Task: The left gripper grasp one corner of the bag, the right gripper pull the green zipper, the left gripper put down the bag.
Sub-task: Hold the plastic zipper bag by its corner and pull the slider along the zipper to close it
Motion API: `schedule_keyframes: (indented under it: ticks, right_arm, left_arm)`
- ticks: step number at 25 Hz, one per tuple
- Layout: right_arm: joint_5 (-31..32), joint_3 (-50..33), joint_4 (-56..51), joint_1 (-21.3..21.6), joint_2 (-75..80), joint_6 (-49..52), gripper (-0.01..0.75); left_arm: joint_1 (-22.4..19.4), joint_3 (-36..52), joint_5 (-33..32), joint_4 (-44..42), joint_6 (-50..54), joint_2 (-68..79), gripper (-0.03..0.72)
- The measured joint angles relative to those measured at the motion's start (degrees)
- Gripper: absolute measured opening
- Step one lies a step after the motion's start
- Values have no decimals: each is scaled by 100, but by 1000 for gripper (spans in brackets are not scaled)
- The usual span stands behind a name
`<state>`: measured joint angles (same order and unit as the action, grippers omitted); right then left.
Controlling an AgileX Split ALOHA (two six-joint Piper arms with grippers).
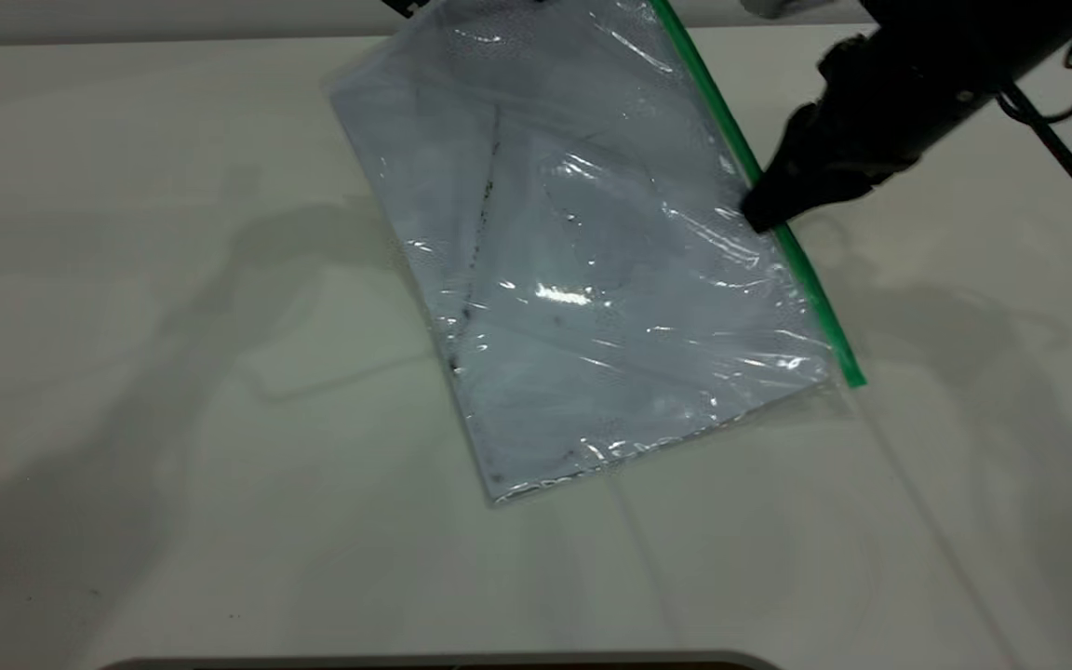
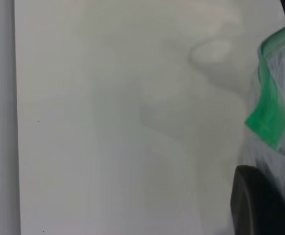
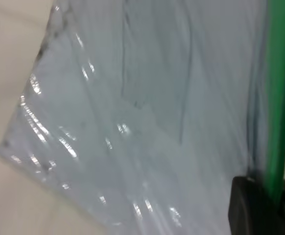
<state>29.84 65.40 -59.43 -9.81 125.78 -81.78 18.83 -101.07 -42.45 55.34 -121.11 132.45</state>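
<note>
Now R gripper (image 1: pixel 764 209) on green zipper (image 1: pixel 748 160)

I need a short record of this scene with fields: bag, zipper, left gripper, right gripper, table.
bag: the bag is lifted at its far end, its near corner resting on the table
zipper: the green zipper runs along the bag's right edge
left gripper: the left gripper is beside the green-edged corner
right gripper: the right gripper is at the green zipper, about midway along it
</note>
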Motion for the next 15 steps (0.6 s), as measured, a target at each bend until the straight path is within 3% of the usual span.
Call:
schedule_keyframes:
  ticks: [15]
  right_arm:
    - [1406,0,1821,691,25,2018,62]
  left_arm:
    - [0,0,24,6,-6,-6,53]
